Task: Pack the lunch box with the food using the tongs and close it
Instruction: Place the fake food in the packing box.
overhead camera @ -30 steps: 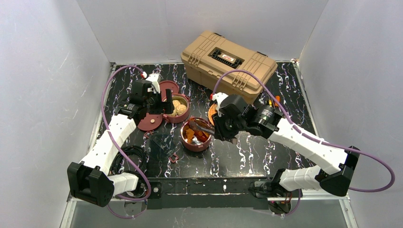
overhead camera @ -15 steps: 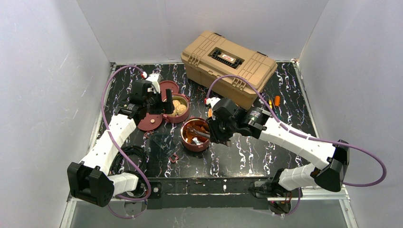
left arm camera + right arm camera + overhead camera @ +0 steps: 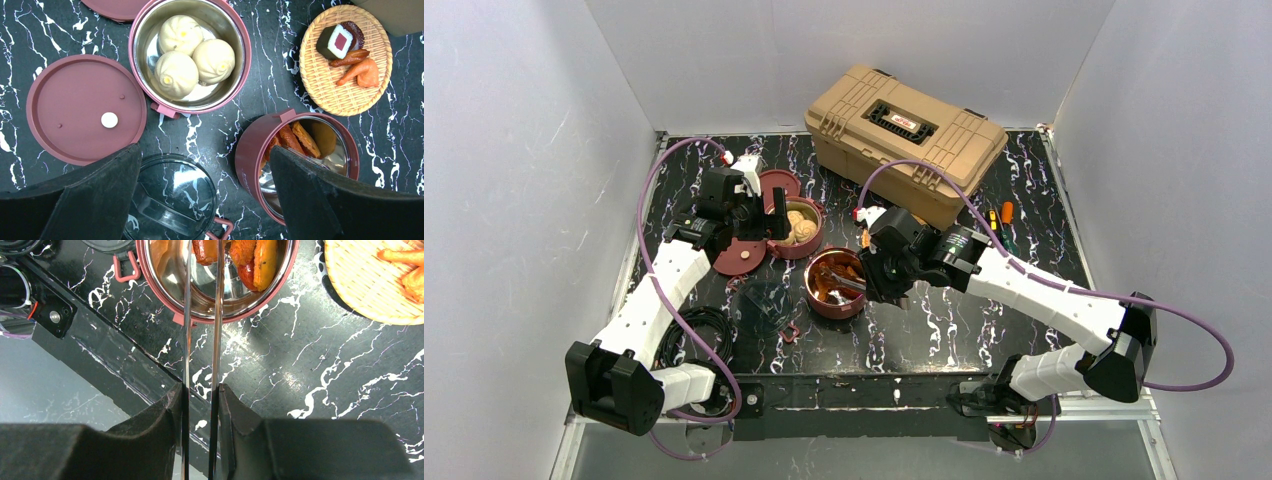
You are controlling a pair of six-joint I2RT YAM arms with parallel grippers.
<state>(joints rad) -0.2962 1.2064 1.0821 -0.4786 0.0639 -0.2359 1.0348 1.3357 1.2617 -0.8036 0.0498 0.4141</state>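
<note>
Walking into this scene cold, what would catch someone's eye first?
The right tool pinches long tongs reaching into the near maroon bowl of orange chunks. Behind it to the left, an open bowl holds three pale buns, and a big tan toolbox sits at the back.

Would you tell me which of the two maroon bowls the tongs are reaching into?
The nearer bowl with orange chunks, not the farther one holding three buns.
</note>
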